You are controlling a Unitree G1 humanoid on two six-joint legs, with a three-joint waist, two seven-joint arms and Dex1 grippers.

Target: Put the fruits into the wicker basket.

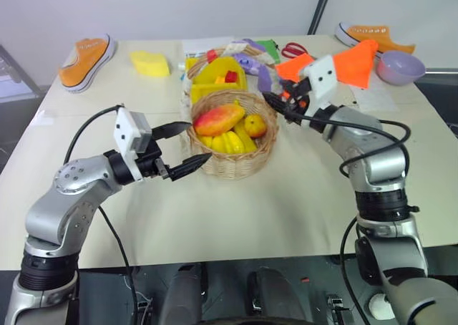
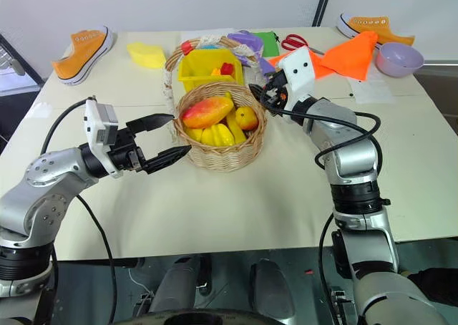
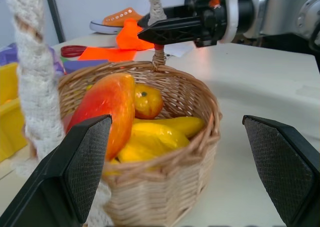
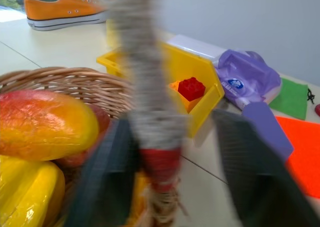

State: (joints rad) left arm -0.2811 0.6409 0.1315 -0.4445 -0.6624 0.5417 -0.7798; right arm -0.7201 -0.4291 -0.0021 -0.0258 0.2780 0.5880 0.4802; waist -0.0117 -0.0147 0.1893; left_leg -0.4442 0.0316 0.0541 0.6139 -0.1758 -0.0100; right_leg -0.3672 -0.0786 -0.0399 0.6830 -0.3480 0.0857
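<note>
Left gripper (image 1: 180,148): jaws standing wide apart, gripping nothing, hovering just beside the wicker basket (image 1: 232,164) at its 9 o'clock. Right gripper (image 1: 275,104): jaws astride the basket's handle, above the 2 o'clock rim; can't tell if clenched. Mango (image 1: 219,117), bananas (image 1: 230,140) and small orange fruit (image 1: 255,125) are sitting inside the basket, mid-tabletop (image 1: 286,203).

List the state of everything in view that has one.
Basket: upright, holding fruit.
Mango: lying on top of the bananas, in basket.
Bananas: in basket, under mango.
Orange fruit: in basket, beside mango.
Left gripper: open, empty, beside basket.
Right gripper: at the basket's handle.
Bin: upright, holding a red block.
</note>
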